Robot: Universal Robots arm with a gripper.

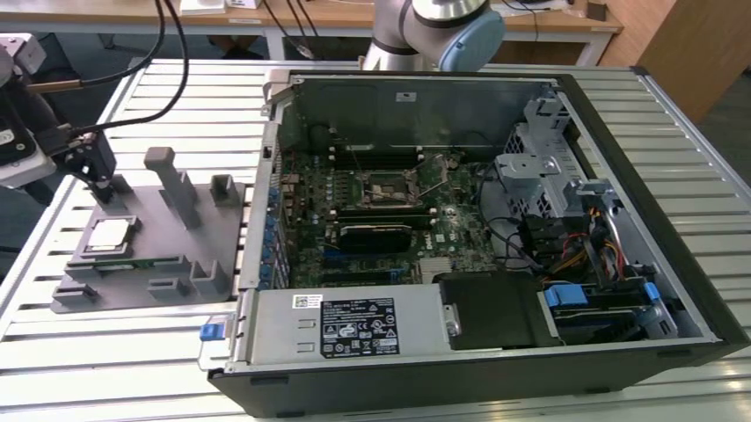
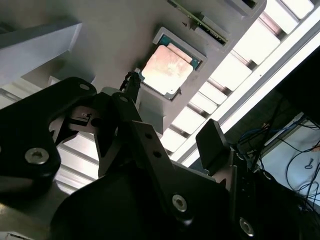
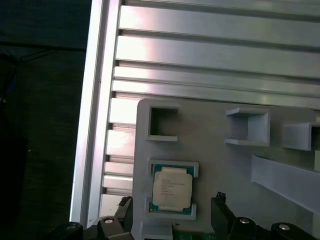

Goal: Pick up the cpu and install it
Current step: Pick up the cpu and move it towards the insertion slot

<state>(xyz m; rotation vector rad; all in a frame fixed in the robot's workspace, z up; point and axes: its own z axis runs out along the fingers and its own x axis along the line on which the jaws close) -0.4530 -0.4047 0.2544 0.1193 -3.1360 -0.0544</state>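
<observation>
- One gripper [image 1: 109,186] hangs low over a grey holder plate [image 1: 150,211] at the exterior view's left, well apart from the open computer case [image 1: 411,110].
- Its two black fingers [image 3: 220,216] are spread wide and have hold of nothing. In the first wrist view their tips stand one on each side of the chip's nest, apart from the chip itself.
- The cpu [image 3: 172,187] lies flat with its silver top up in a shallow square nest of the plate, with low walls along two opposite edges.
- In the exterior view the cpu [image 1: 109,236] sits just beneath the gripper, near the plate's edge on the exterior view's left.
- In the second wrist view the cpu [image 2: 165,70] lies beyond the fingertips, its metal top catching a pinkish light.
- A long green memory stick [image 1: 139,261] lies in a slot of the same plate, just beside the cpu.
- Several grey upright posts [image 1: 176,186] rise from the plate, between the cpu and the case.
- Inside the case, the black-framed socket [image 1: 391,189] sits near the middle of the motherboard, well apart from the cpu.
- Plate and case both rest on a slatted aluminium worktop [image 1: 118,352].
- The arm's base [image 1: 428,35] stands behind the case.
</observation>
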